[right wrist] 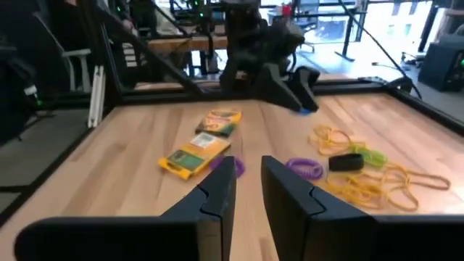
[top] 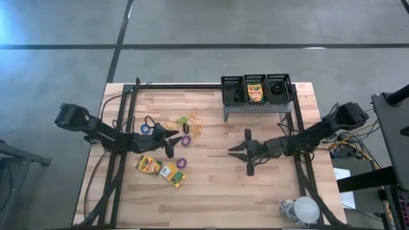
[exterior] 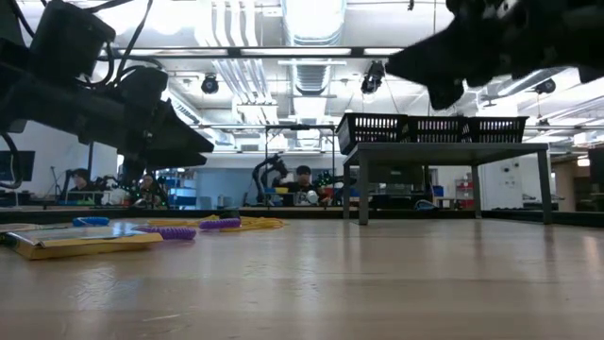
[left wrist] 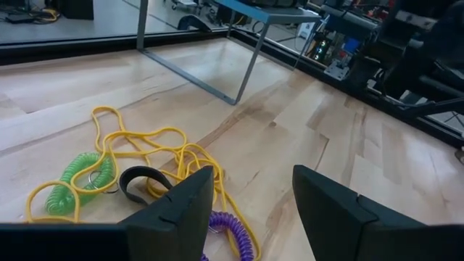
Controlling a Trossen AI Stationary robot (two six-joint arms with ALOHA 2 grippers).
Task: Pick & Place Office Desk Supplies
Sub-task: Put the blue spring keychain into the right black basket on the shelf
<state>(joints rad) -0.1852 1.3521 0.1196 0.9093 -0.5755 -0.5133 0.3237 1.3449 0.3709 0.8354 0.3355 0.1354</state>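
High view shows two crayon boxes (top: 161, 168) lying flat on the wooden bench (top: 211, 191), near its left front part. Just behind them sit yellow rubber bands (top: 192, 124) and small purple rings (top: 181, 162). Three black mesh bins (top: 257, 89) stand on a grey stand (top: 259, 108) at the back; the middle one holds a crayon box. The left hand (top: 171, 142) hangs over the bands with fingers spread, holding nothing. The right hand (top: 243, 152) hovers mid-bench, fingers nearly together, holding nothing.
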